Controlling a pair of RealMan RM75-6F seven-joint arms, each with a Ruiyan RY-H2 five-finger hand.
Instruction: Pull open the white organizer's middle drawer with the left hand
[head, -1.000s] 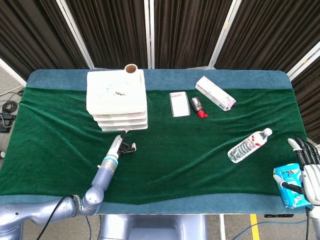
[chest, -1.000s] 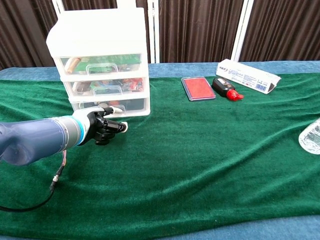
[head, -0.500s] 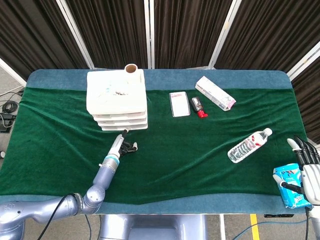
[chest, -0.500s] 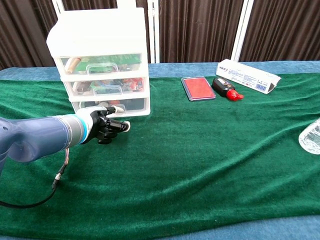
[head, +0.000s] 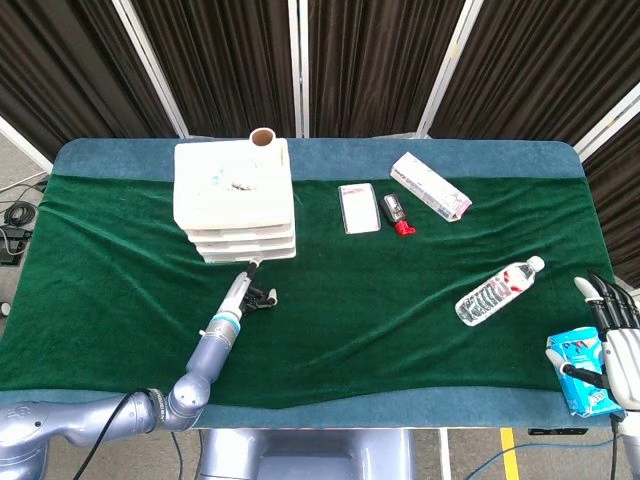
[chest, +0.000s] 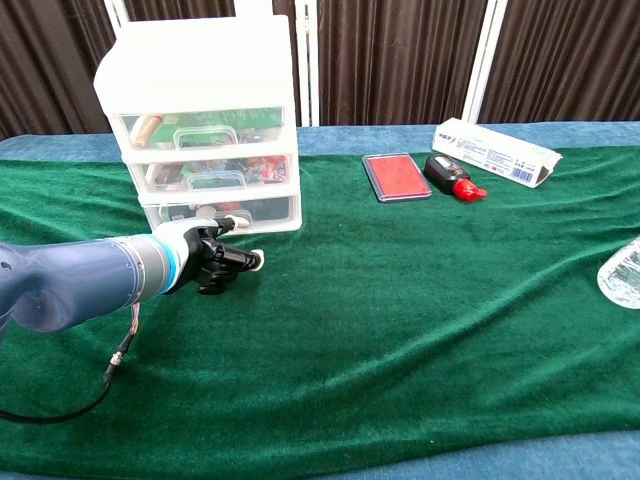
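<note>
Left hand (chest: 215, 259) nearer organizer (chest: 205, 120) front edge.

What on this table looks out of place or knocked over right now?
The water bottle lies on its side on the green cloth, right of centre. A blue packet sits at the table's right corner beside the right hand. The white organizer stands square, all drawers closed; the left hand is in front of it.

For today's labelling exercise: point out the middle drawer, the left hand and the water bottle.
middle drawer (chest: 212, 174): chest view, on its clear front panel.
left hand (chest: 212, 259): chest view, on the dark curled fingers.
water bottle (head: 496, 292): head view, on its clear body.
</note>
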